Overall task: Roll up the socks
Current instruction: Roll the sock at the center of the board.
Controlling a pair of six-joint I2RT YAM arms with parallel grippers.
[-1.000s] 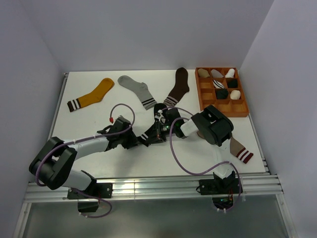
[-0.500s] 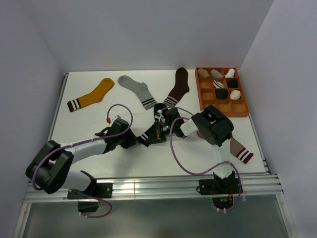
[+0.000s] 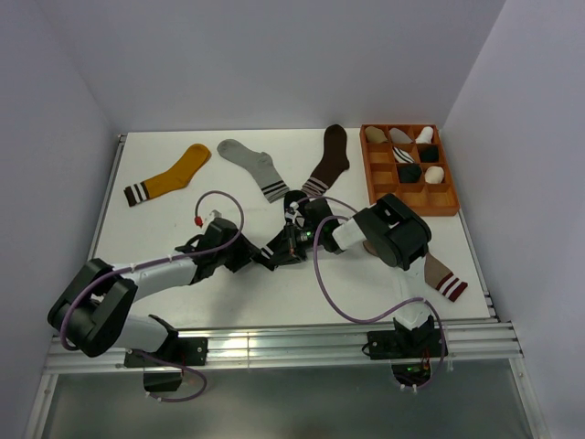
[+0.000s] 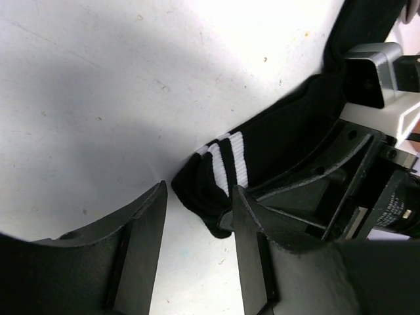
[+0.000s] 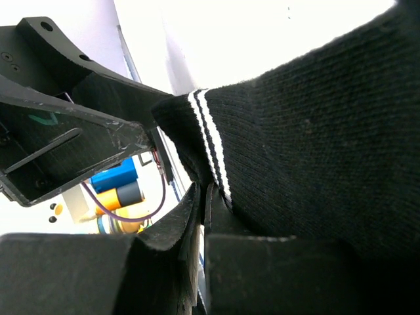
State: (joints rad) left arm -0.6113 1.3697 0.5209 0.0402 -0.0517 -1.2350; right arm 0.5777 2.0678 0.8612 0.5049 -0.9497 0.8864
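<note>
sock: black striped-cuff sock (image 3: 274, 251) at frame centre, bunched between both arms | right gripper (image 5: 201, 197) clamped on its fabric | left gripper (image 4: 198, 193) fingers apart at the cuff | progress: roll unfinished; taupe sock (image 3: 444, 279) flat at lower right, unrolled; tray (image 3: 454, 174) at upper right holds rolls

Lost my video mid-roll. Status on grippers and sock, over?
Right gripper shut on black striped sock. Left gripper jaws apart at its cuff. No obstruction seen around them.
</note>
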